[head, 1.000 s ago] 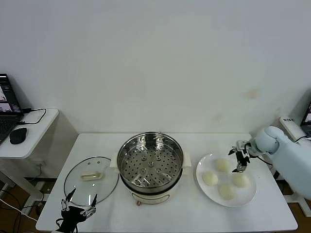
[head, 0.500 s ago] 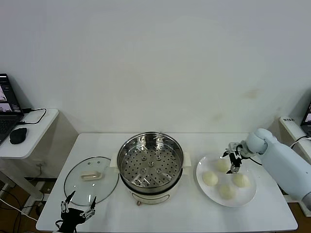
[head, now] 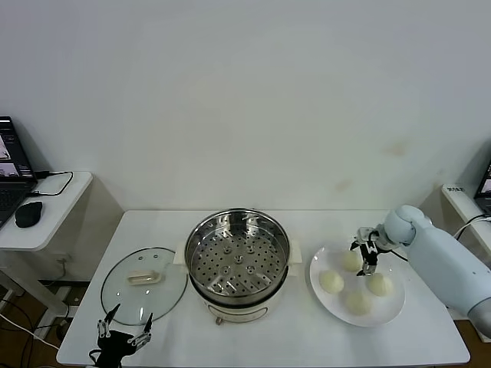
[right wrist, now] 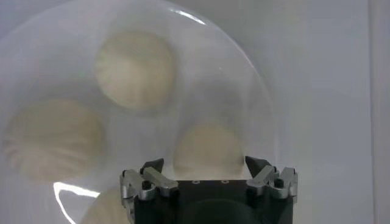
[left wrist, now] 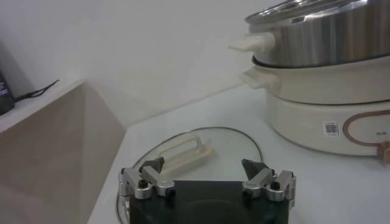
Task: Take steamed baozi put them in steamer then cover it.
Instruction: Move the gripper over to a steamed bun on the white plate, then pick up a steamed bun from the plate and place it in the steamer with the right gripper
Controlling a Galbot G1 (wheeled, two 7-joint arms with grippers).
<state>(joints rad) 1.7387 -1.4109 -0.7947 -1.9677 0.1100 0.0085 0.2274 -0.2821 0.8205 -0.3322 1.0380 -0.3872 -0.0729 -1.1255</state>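
Note:
Several cream-white baozi lie on a white plate (head: pixel 390 305) at the right of the table. My right gripper (head: pixel 365 257) is open and hovers just above the far baozi (head: pixel 350 261). In the right wrist view this baozi (right wrist: pixel 209 152) sits between the spread fingertips of the gripper (right wrist: pixel 204 164), with others beside it (right wrist: pixel 135 69). The steel steamer (head: pixel 239 264) stands uncovered at the table's middle, its perforated tray bare. My left gripper (head: pixel 123 331) is open and empty at the front left edge.
The glass lid (head: pixel 144 280) with its cream handle lies flat to the left of the steamer, just beyond the left gripper (left wrist: pixel 203 165). A side table with a laptop and a mouse (head: pixel 28 215) stands at the far left.
My right gripper has come down towards the far baozi. The left arm has barely moved.

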